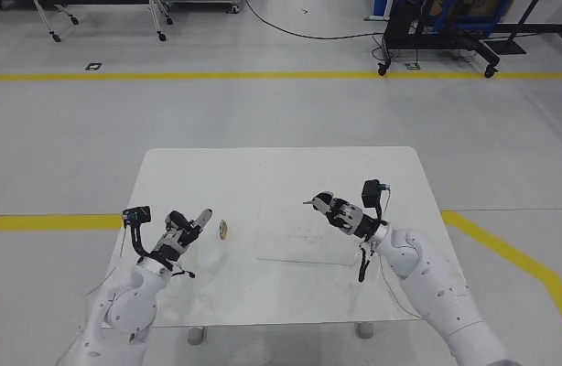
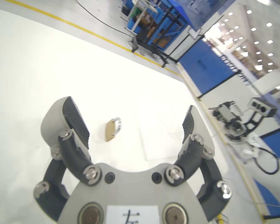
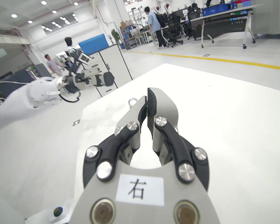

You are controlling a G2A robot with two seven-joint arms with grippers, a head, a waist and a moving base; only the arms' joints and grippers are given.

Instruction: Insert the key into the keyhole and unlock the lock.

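Small brass padlock with a silver shackle (image 1: 223, 229): stands upright on the white tabletop (image 1: 281, 174), towards the robot's left half, untouched by either arm. Keyhole too small to make out. Shackle appears seated in the body, so judged locked.

Left gripper (image 2: 128, 106): hovers just beside the padlock on the robot's side, fingers (image 2: 75, 120) spread wide apart and holding nothing. Seen from the left wrist, the padlock sits ahead of the gap between them, near but not yet enclosed.

Right gripper (image 3: 146, 96): hangs above the tabletop well apart from the padlock, over the right half, pointing towards it. Fingers (image 3: 162, 108) pressed together. A thin sliver seems to poke from the tips in the top view, possibly the key, but cannot tell for sure.

Pale thin rectangular sheet (image 1: 299, 245): lies flat between the two arms, beside the padlock.

Progress, as a judgement: very early. Nothing inserted, nothing turned, padlock not yet steadied. Left to do: grip the padlock body with the left fingers, bring the key to the keyhole, push it in, twist, free the shackle.
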